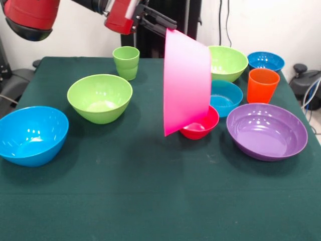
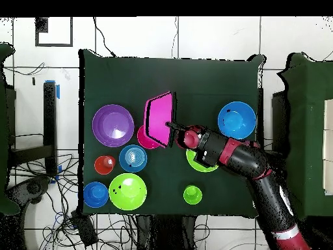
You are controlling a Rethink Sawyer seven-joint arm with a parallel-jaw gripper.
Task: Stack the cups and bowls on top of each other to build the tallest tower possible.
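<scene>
My gripper [image 1: 168,27] is shut on the rim of the big pink bowl [image 1: 185,83], which hangs on edge with its opening to the left. Its lower edge is by the small red-pink bowl [image 1: 203,128], partly hiding it. In the overhead view the gripper [image 2: 173,125] holds the pink bowl [image 2: 159,117] beside the red-pink bowl [image 2: 144,140]. Around them stand a blue bowl [image 1: 228,98], the purple bowl [image 1: 266,131], the orange cup [image 1: 262,85], a lime green bowl [image 1: 229,63] and a blue bowl [image 1: 266,61]. To the left are the light green cup [image 1: 126,63], a lime green bowl [image 1: 100,98] and a blue bowl [image 1: 32,135].
The dark green table [image 1: 150,201] has bare cloth along its front edge. In the overhead view my arm [image 2: 247,163] crosses above a lime green bowl [image 2: 198,163]. Cables and black stands lie off the table's left side [image 2: 49,130].
</scene>
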